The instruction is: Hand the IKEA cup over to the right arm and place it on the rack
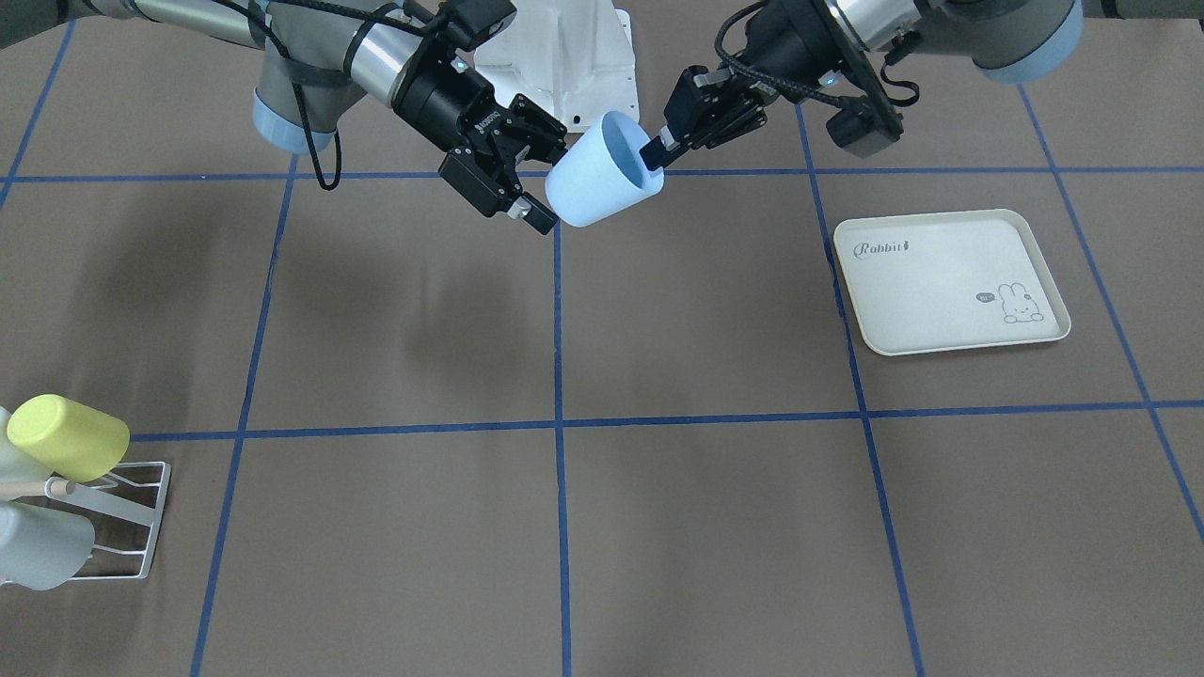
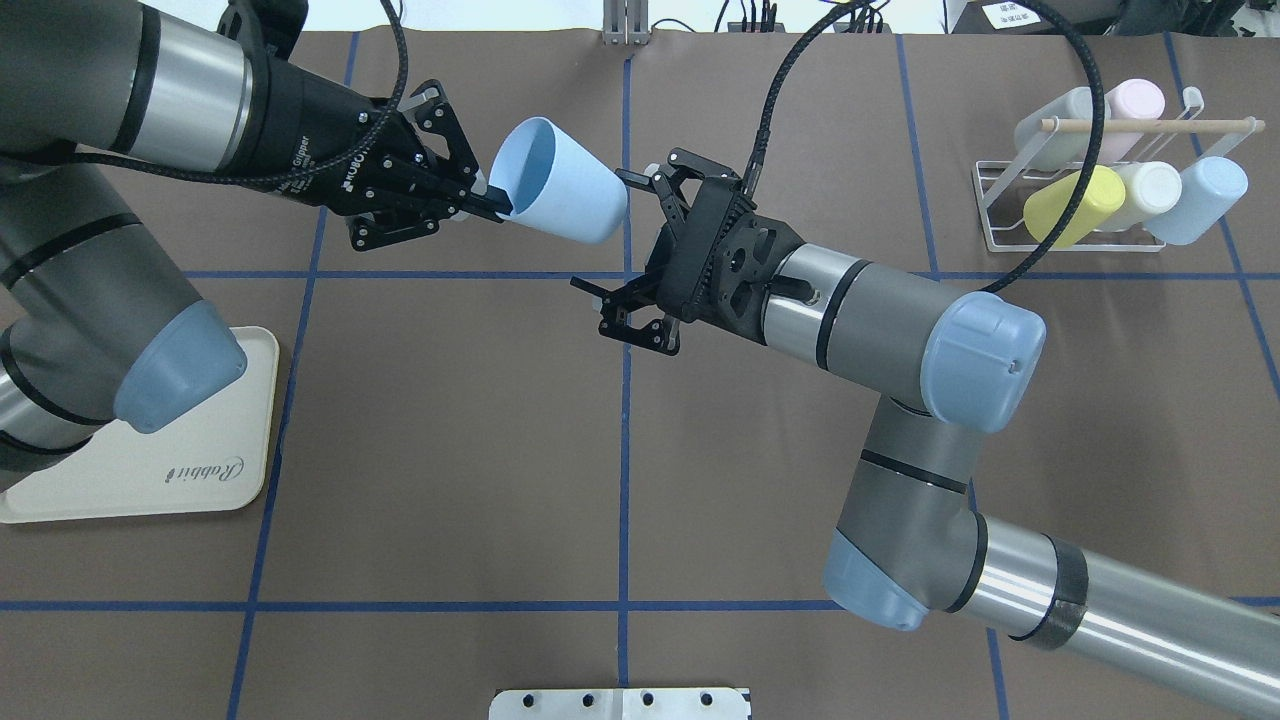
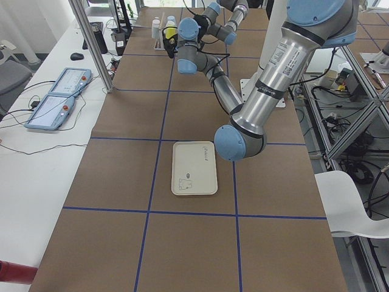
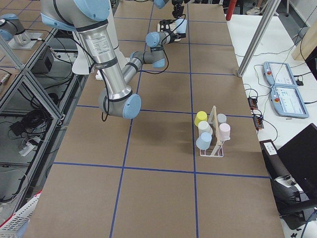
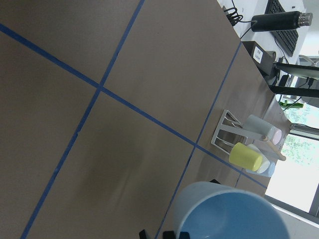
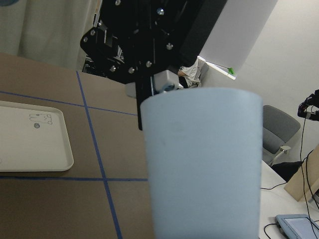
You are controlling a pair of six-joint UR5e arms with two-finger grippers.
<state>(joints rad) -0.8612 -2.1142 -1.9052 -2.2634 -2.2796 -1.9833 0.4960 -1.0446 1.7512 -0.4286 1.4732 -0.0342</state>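
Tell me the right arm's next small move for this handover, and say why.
Probably ease the right gripper a little forward over the blue cup, then close. Its jaws stand open at the cup's base without clamping it, while the left gripper holds the cup by its rim in mid-air. The right wrist view shows the cup wall right of centre, but no sideways correction seems needed.

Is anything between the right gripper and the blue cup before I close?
Nothing visible. The right gripper is open, its fingers facing the base of the blue cup with only air between. The left gripper pinches the rim at the opposite end, out of the way.
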